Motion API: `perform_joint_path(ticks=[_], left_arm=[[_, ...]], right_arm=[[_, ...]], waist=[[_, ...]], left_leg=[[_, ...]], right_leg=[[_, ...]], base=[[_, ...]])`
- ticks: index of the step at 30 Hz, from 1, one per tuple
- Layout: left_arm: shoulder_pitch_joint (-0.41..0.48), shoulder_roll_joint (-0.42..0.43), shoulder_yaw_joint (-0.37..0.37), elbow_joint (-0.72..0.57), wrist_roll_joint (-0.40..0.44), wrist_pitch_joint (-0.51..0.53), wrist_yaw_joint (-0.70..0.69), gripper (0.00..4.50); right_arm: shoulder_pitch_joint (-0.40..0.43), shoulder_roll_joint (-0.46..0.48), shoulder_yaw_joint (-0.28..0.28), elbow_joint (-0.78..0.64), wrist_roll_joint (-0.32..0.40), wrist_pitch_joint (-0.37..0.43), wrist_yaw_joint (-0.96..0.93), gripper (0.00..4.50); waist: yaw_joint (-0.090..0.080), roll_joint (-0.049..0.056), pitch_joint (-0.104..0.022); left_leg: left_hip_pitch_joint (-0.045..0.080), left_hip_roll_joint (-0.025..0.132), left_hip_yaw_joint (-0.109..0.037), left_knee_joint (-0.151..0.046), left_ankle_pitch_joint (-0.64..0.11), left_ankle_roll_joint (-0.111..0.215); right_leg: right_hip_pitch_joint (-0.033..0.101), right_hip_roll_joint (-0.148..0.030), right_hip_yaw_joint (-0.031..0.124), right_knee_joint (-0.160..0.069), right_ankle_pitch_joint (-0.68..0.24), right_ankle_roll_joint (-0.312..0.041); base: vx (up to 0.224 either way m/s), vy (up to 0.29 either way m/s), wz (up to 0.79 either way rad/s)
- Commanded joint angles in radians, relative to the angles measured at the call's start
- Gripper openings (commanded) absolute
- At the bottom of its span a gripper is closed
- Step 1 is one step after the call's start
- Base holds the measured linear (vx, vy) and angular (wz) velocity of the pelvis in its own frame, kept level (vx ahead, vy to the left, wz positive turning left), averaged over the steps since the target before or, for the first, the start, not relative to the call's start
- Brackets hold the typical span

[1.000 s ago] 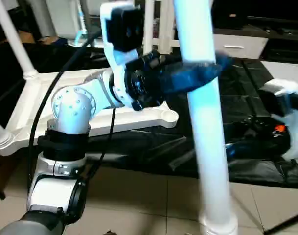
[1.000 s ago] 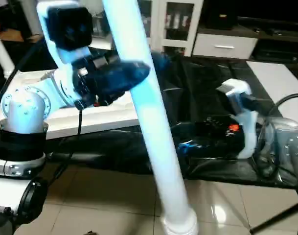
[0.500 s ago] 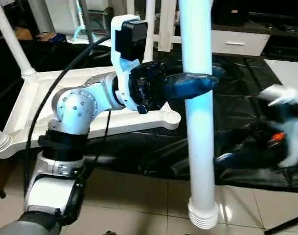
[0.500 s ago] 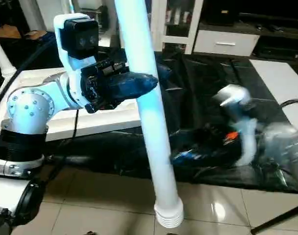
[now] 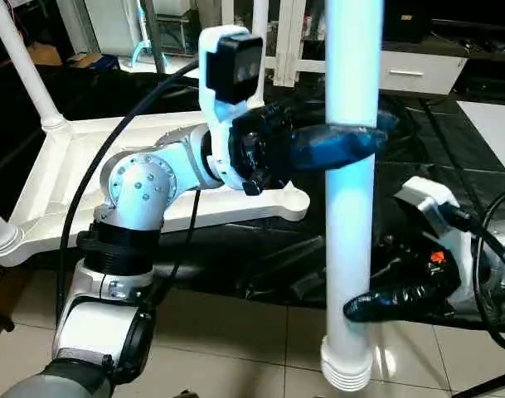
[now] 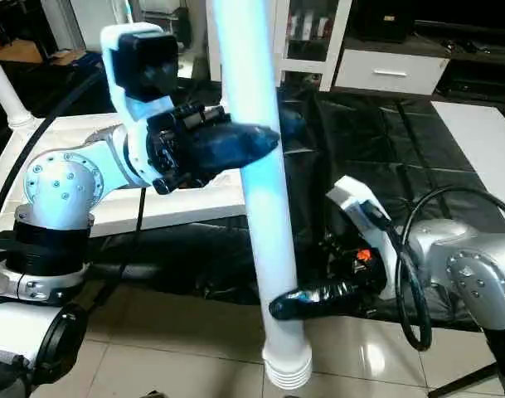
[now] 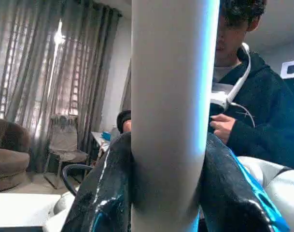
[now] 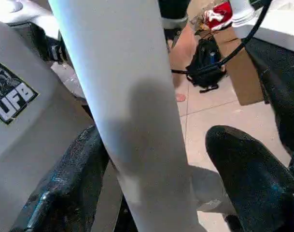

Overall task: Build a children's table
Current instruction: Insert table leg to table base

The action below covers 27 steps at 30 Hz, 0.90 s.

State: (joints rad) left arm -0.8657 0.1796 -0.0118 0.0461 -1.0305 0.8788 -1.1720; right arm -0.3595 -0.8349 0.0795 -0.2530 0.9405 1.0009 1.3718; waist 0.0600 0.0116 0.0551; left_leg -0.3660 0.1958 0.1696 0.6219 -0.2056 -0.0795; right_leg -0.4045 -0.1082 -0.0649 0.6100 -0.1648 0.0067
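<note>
— From the head, what do we have?
— We see the left gripper (image 5: 352, 141) clamped on the white tube leg (image 5: 350, 215), high on its shaft. The leg stands nearly upright, ribbed end down over the tiled floor (image 5: 235, 348). Our right gripper (image 5: 376, 303) reaches in lower down, one black finger (image 6: 318, 296) lying against the leg's front. The table top (image 5: 49, 182) lies upside down on the black sheet (image 5: 451, 149) behind our left arm, a fitted leg (image 5: 24, 70) rising from its far corner.
— And the left wrist?
— The leg runs between both fingers (image 7: 105, 193), pressed on either side. A person (image 7: 255, 116) in a dark hoodie sits behind.
— The right wrist?
— Here our jaws stand apart around the leg (image 8: 132, 121): one finger (image 8: 74, 179) touches it, the other (image 8: 248, 169) sits clear with floor showing between.
</note>
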Motion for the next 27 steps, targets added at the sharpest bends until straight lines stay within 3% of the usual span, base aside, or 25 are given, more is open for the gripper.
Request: perform_joint_path(ticks=[1,4,5,6,8,16,27], left_arm=[[-0.024,-0.002,0.02,-0.001,-0.014,-0.009,0.003,1.59],[-0.024,-0.009,0.032,0.002,-0.025,-0.004,0.014,1.59],[-0.025,-0.01,0.036,0.005,-0.027,-0.003,0.016,1.59],[-0.026,-0.01,0.037,0.008,-0.027,-0.003,0.016,1.59],[-0.028,-0.01,0.04,0.012,-0.024,-0.003,0.017,1.59],[-0.036,-0.022,0.054,0.033,-0.009,-0.015,0.041,1.59],[-0.042,-0.036,0.07,0.044,0.002,-0.031,0.072,1.59]], right_arm=[[-0.023,-0.016,0.005,-0.008,-0.013,-0.009,0.014,3.16],[-0.021,-0.023,0.017,-0.014,-0.028,-0.014,0.026,3.11],[-0.021,-0.022,0.018,-0.016,-0.029,-0.015,0.026,2.97],[-0.021,-0.021,0.019,-0.017,-0.029,-0.015,0.025,2.73],[-0.021,-0.02,0.025,-0.024,-0.034,-0.023,0.022,2.69],[-0.022,-0.014,0.036,-0.035,-0.049,-0.035,0.023,2.05],[-0.023,-0.028,0.053,-0.038,-0.063,-0.037,0.042,1.94]], waist=[[0.002,-0.015,-0.067],[0.002,-0.016,-0.067],[0.003,-0.007,-0.066],[0.001,-0.012,-0.066],[0.002,-0.007,-0.067],[0.002,-0.007,-0.069],[0.002,-0.009,-0.068]], left_leg=[[0.003,0.019,0.004,-0.074,-0.158,0.049],[0.002,0.018,0.004,-0.073,-0.155,0.049],[0.001,0.018,0.003,-0.073,-0.154,0.05],[0.002,0.018,0.004,-0.073,-0.156,0.051],[0.002,0.018,0.003,-0.074,-0.154,0.052],[0.002,0.019,0.003,-0.074,-0.142,0.06],[0.002,0.019,0.003,-0.074,-0.158,0.057]], right_leg=[[0.058,-0.021,0.028,-0.077,-0.33,-0.216],[0.058,-0.022,0.028,-0.077,-0.333,-0.211],[0.057,-0.022,0.028,-0.077,-0.33,-0.214],[0.057,-0.021,0.028,-0.079,-0.328,-0.215],[0.057,-0.02,0.027,-0.077,-0.318,-0.218],[0.06,-0.019,0.028,-0.07,-0.257,-0.244],[0.06,-0.021,0.027,-0.074,-0.288,-0.235]], base=[[0.0,0.0,0.0],[0.0,0.0,0.0],[0.0,0.0,0.0],[0.0,0.0,0.0],[0.0,0.0,0.0],[0.0,0.0,0.0],[0.0,0.0,0.0]])
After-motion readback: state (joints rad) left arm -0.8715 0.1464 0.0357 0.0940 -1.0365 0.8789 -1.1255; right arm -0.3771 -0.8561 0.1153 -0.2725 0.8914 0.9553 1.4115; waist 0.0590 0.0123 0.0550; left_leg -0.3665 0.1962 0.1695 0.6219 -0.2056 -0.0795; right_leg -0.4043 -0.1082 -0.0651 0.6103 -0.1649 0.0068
